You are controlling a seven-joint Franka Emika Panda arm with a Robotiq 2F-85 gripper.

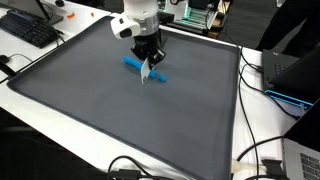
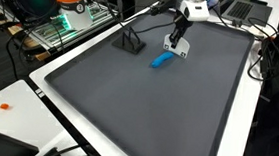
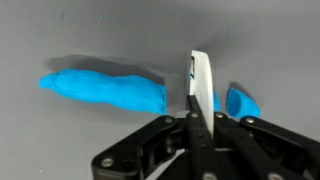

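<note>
Blue and lumpy, the long soft piece (image 1: 130, 63) lies on the dark grey mat (image 1: 90, 115) toward the white desk's (image 2: 17, 99) far edge, and we see its long axis run crosswise just beyond our black claw (image 3: 200, 112), which pinches 1 thin white upright strip (image 3: 200, 75).

Both exterior views look down on the dark worktop (image 1: 100, 115) from high up and a middling distance, each facing the arm at the far edge, seemingly from different near corners. The wrist view sits very close, facing down past the claw (image 3: 200, 100) onto a small patch of worktop. All three views share the blue lump (image 3: 105, 90) beside the claw.
</note>
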